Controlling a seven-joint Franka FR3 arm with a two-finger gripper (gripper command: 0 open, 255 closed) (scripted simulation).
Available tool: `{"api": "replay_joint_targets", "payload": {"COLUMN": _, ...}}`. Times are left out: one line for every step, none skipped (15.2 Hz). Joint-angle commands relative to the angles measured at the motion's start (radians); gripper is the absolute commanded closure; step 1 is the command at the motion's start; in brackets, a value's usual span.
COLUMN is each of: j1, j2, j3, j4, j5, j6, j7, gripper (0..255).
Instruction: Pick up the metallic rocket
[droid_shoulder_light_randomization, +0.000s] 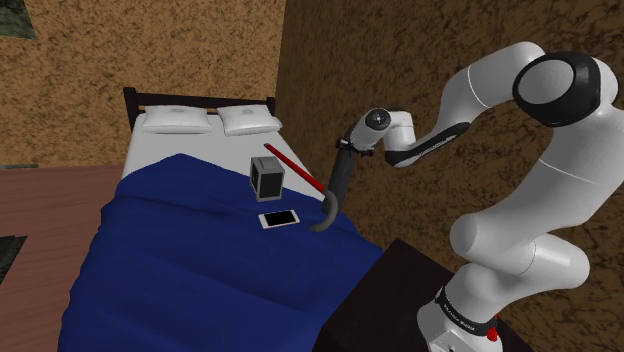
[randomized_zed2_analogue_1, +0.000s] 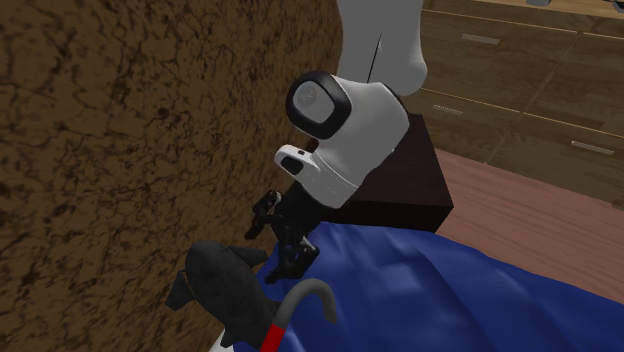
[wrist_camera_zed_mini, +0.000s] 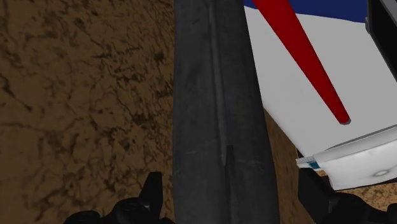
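The rocket (wrist_camera_zed_mini: 222, 95) is nearest: a thick dark grey shaft running up between my fingers (randomized_zed2_analogue_1: 287, 258). They stand apart, one on each side of it. A strip of brown shows between the shaft and one finger, so nothing is clasped. My hand points down at the wall-side edge of the bed (droid_shoulder_light_randomization: 160, 150). My forearm runs back to a high elbow, then the arm drops to the stand (droid_shoulder_light_randomization: 400, 300) at the shoulder view's lower right. Past the rocket a red rod (wrist_camera_zed_mini: 305, 70) reaches over white sheet toward a pillow (wrist_camera_zed_mini: 356, 165). Farther across the blue blanket (droid_shoulder_light_randomization: 200, 270) sit a dark box (droid_shoulder_light_randomization: 267, 178) and a white phone (droid_shoulder_light_randomization: 279, 218).
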Motion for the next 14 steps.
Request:
{"api": "replay_joint_targets", "payload": {"j1": 0.001, "j2": 0.004, "j3": 0.0, "j4": 0.0, "j5": -0.01, "j6": -0.003, "j7": 0.01, "gripper": 255}}
{"api": "replay_joint_targets", "payload": {"j1": 0.002, "j2": 0.005, "j3": 0.0, "j4": 0.0, "j5": -0.013, "j6": -0.003, "j7": 0.012, "gripper": 255}}
{"api": "replay_joint_targets", "payload": {"j1": 0.002, "j2": 0.005, "j3": 0.0, "j4": 0.0, "j5": -0.012, "j6": -0.003, "j7": 0.012, "gripper": 255}}
{"api": "replay_joint_targets", "payload": {"j1": 0.002, "j2": 0.005, "j3": 0.0, "j4": 0.0, "j5": -0.012, "j6": -0.003, "j7": 0.012, "gripper": 255}}
{"api": "replay_joint_targets", "payload": {"j1": 0.002, "j2": 0.005, "j3": 0.0, "j4": 0.0, "j5": -0.012, "j6": -0.003, "j7": 0.012, "gripper": 255}}
{"api": "replay_joint_targets", "payload": {"j1": 0.002, "j2": 0.005, "j3": 0.0, "j4": -0.001, "j5": -0.012, "j6": -0.003, "j7": 0.012, "gripper": 255}}
{"api": "replay_joint_targets", "payload": {"j1": 0.002, "j2": 0.005, "j3": 0.0, "j4": -0.001, "j5": -0.012, "j6": -0.003, "j7": 0.012, "gripper": 255}}
{"api": "replay_joint_targets", "payload": {"j1": 0.002, "j2": 0.005, "j3": 0.0, "j4": 0.0, "j5": -0.012, "j6": -0.003, "j7": 0.012, "gripper": 255}}
{"api": "replay_joint_targets", "payload": {"j1": 0.002, "j2": 0.005, "j3": 0.0, "j4": 0.0, "j5": -0.012, "j6": -0.003, "j7": 0.012, "gripper": 255}}
{"api": "replay_joint_targets", "payload": {"j1": 0.001, "j2": 0.004, "j3": 0.0, "j4": 0.0, "j5": -0.01, "j6": -0.002, "j7": 0.009, "gripper": 255}}
{"api": "replay_joint_targets", "payload": {"j1": -0.001, "j2": -0.009, "j3": 0.001, "j4": -0.001, "j5": 0.016, "j6": 0.004, "j7": -0.014, "gripper": 255}}
{"api": "replay_joint_targets", "payload": {"j1": -0.003, "j2": -0.022, "j3": 0.001, "j4": -0.003, "j5": 0.043, "j6": 0.01, "j7": -0.037, "gripper": 255}}
{"api": "replay_joint_targets", "payload": {"j1": -0.005, "j2": -0.036, "j3": 0.002, "j4": -0.005, "j5": 0.069, "j6": 0.016, "j7": -0.06, "gripper": 255}}
{"api": "replay_joint_targets", "payload": {"j1": -0.007, "j2": -0.049, "j3": 0.002, "j4": -0.006, "j5": 0.097, "j6": 0.021, "j7": -0.084, "gripper": 255}}
